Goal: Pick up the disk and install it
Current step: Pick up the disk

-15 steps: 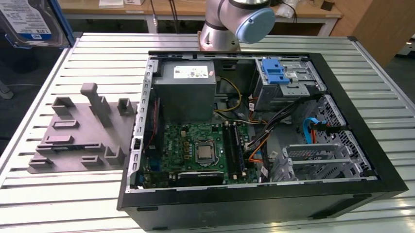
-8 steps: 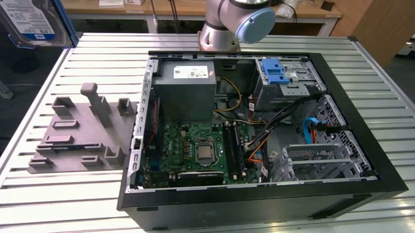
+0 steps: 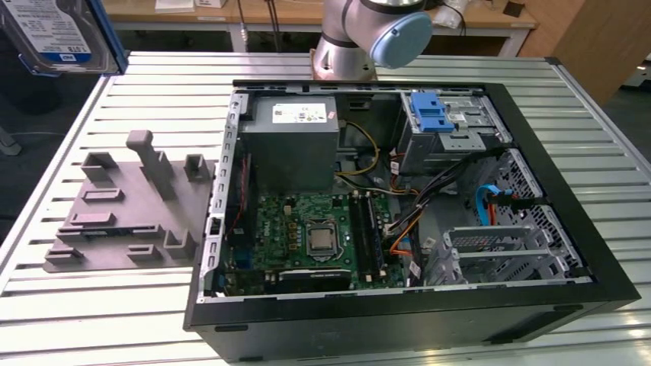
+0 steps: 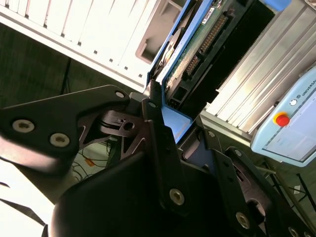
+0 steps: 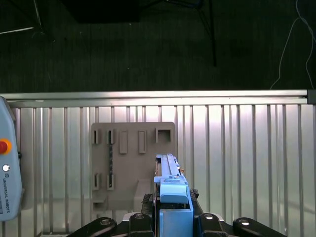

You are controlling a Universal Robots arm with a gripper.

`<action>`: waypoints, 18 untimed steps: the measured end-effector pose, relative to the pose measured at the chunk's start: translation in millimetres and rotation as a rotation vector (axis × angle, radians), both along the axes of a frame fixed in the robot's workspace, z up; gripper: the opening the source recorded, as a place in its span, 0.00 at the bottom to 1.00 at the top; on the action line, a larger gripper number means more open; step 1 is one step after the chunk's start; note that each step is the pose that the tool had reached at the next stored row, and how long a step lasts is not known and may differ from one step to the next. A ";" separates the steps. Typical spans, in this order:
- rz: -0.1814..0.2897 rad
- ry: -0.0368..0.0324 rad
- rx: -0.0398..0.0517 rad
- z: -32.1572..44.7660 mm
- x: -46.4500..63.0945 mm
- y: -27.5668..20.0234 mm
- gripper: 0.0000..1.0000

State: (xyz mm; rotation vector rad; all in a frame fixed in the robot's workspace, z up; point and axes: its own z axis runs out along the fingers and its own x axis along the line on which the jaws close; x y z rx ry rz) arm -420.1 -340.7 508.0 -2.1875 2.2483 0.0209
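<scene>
First wrist view: disk (image 5: 168,172) edge-on, tight within the hand (image 5: 172,207)

The disk (image 3: 56,32), a flat rectangular silver hard drive with a white-and-blue label and blue plastic side rails, is held in the air. It sits higher than the grey moulded plastic fixture plate (image 3: 122,206) and beyond it, toward the exterior view's left, with its label face showing. The second wrist view (image 4: 197,42) shows it edge-on, green circuit-board underside visible, one end clamped in the black gripper (image 4: 177,121). The first wrist view (image 5: 168,170) shows its blue rail overlapping the plate's (image 5: 128,148) edge.
</scene>
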 end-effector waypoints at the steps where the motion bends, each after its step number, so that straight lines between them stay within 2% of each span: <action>1: 0.000 -0.0001 0.0000 0.0 0.8 0.0 0.36; 18: 0.000 -0.0001 0.0000 0.0 14.0 0.0 0.36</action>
